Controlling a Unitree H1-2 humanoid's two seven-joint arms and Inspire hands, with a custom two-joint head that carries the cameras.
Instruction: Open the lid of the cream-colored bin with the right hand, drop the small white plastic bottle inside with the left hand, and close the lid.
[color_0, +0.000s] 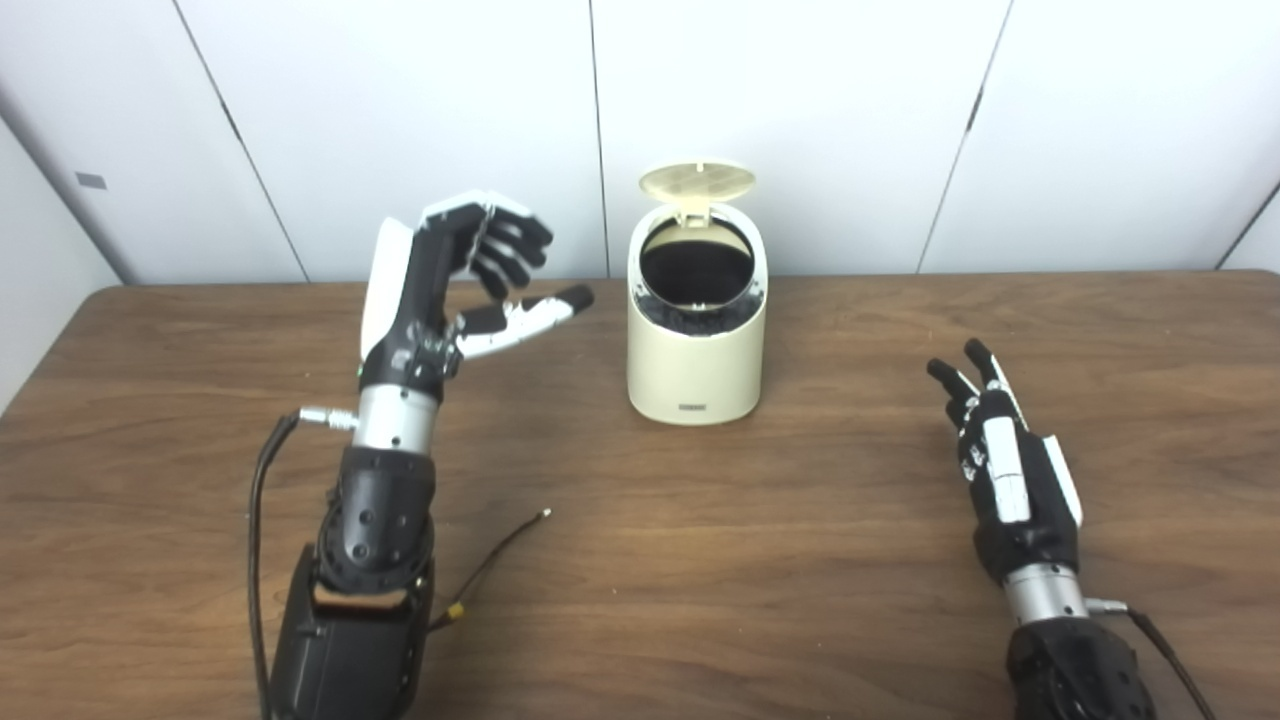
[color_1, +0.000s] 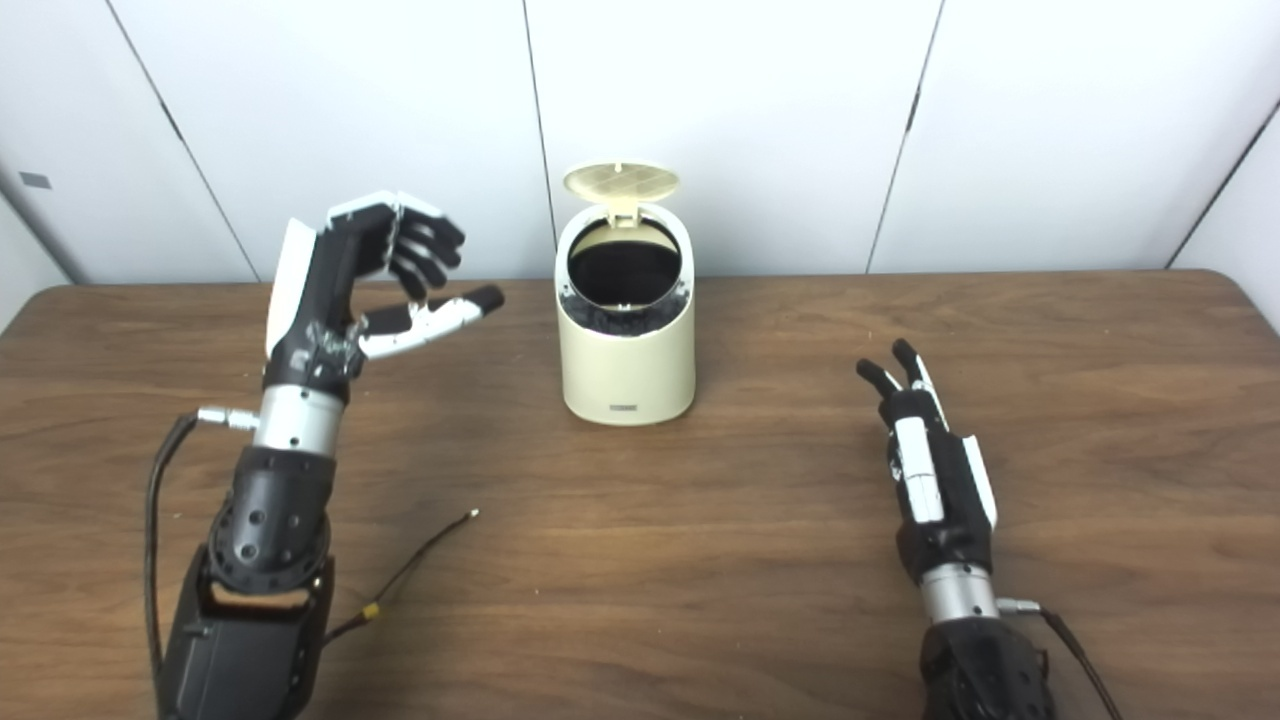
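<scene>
The cream-colored bin (color_0: 697, 350) stands at the middle back of the wooden table, its round lid (color_0: 697, 181) tipped up and back on its hinge. The dark inside of the bin shows, and I cannot make out the small white bottle anywhere. My left hand (color_0: 470, 280) is raised to the left of the bin, fingers curled and apart from the outstretched thumb, holding nothing. My right hand (color_0: 995, 450) lies low over the table at the right, fingers stretched forward and empty, well clear of the bin.
A thin loose cable (color_0: 490, 565) lies on the table (color_0: 700, 560) beside my left forearm. White wall panels stand close behind the table's back edge.
</scene>
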